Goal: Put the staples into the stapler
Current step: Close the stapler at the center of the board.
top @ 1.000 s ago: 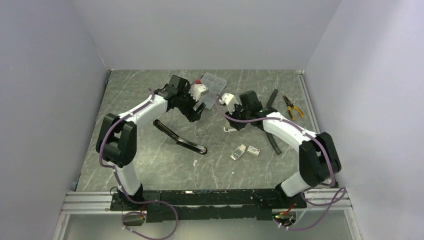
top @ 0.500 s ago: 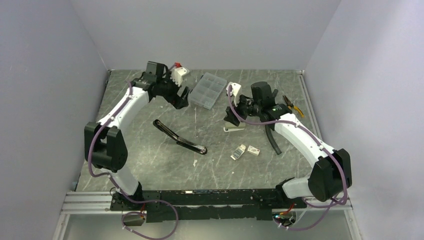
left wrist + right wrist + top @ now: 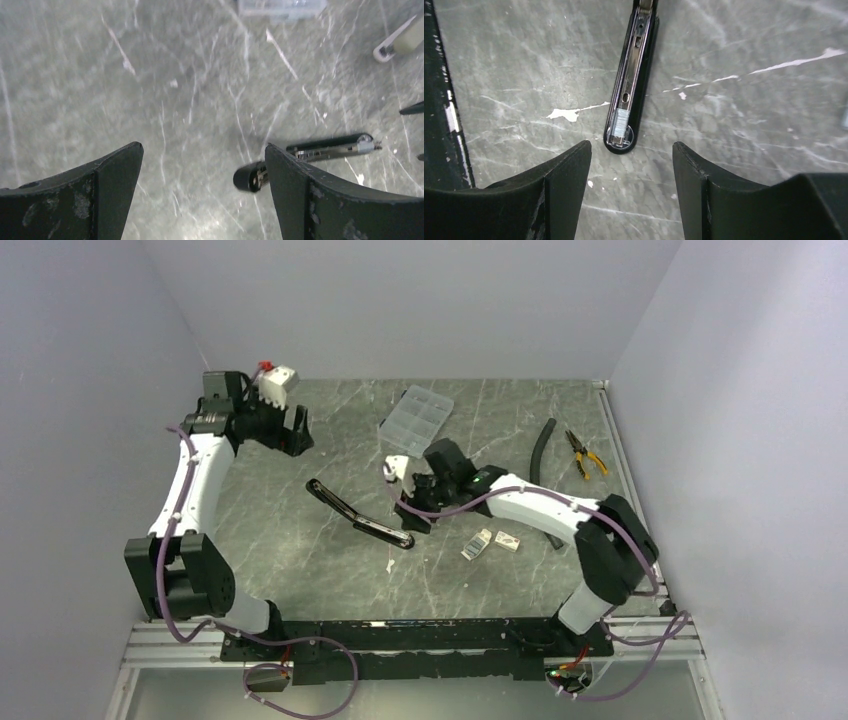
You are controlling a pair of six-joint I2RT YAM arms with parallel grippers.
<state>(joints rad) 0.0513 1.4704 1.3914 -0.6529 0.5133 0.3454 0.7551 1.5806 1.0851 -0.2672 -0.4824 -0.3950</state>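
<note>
the top external camera sits high behind the arm bases at the near edge and looks down and forward over the whole table (image 3: pixel 300 570). the left wrist camera, far left, looks down from some height past the left gripper (image 3: pixel 202 147), while the right wrist camera hangs close above the middle, past the right gripper (image 3: pixel 631 145). all three views share the stapler (image 3: pixel 360 515).

White arm links (image 3: pixel 195 475), black joints (image 3: pixel 182 575), purple cables (image 3: pixel 352 672) trailing along both arms, scuffed matte-black pincer fingers (image 3: pixel 320 200)

No text, label or number is legible anywhere.
</note>
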